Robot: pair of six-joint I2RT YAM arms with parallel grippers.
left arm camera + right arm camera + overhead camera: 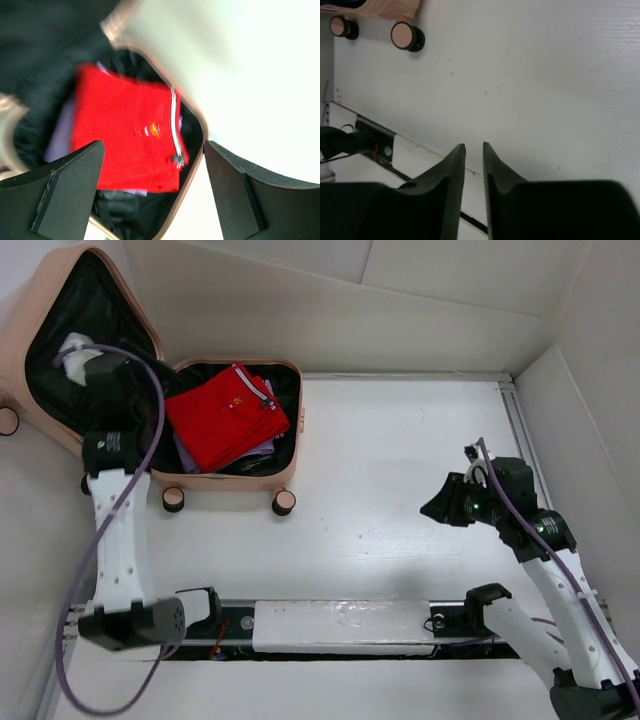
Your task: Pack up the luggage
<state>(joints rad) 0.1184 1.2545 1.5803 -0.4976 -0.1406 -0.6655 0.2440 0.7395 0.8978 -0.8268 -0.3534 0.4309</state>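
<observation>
We've got the peach-pink hard-shell suitcase lying open, lid swung back, right beneath the left pincer, whose fingers are spread wide and hold nothing. Below those fingers, in the black-lined base half, a folded red garment with a white stripe sits on top of a pale lavender cloth. The right pincer hangs well apart from the case over the white table, fingers pressed almost together, empty. Two small pink wheels show beyond its tips.

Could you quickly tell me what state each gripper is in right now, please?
Left gripper: open, holding nothing.
Right gripper: closed, holding nothing.
</observation>
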